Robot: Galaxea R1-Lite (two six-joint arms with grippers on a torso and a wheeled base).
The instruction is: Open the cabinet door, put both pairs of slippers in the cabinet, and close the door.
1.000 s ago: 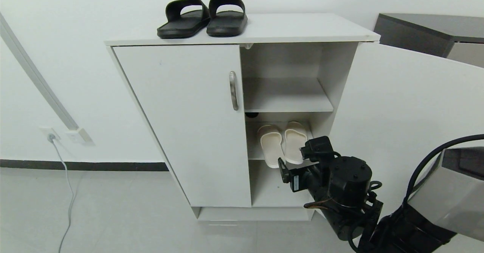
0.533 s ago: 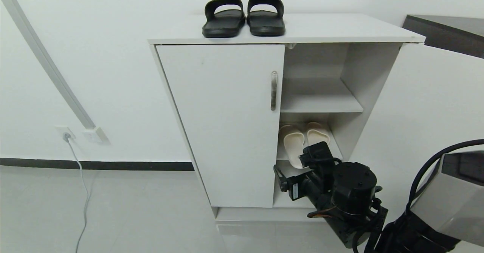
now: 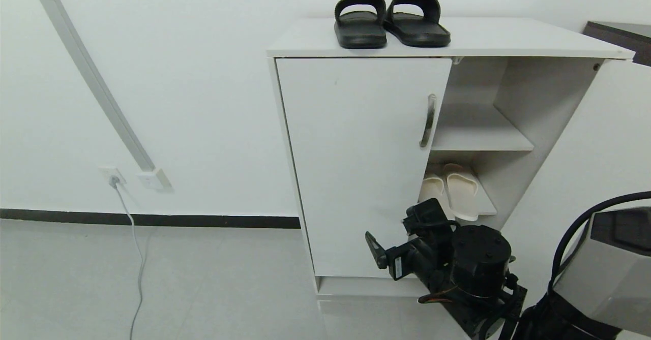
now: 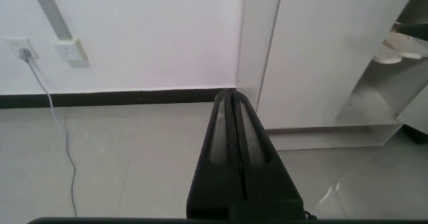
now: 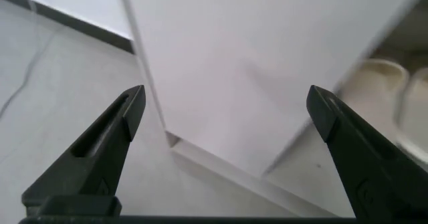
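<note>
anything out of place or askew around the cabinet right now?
Only the black slippers: they sit on the cabinet top, not inside. The cream slippers lie side by side inside, and the right door stands open. Nothing looks spilled, tilted or damaged.

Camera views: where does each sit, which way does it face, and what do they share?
Head view: on the head, looking forward and down at the cabinet with black slippers on top; right gripper at lower right.
Left wrist view: on the left wrist, facing floor, wall and cabinet past the shut left gripper.
Right wrist view: on the right wrist, facing the bottom of the closed door through the open right gripper.
Shared: white slippers on the shelf, all three.
</note>
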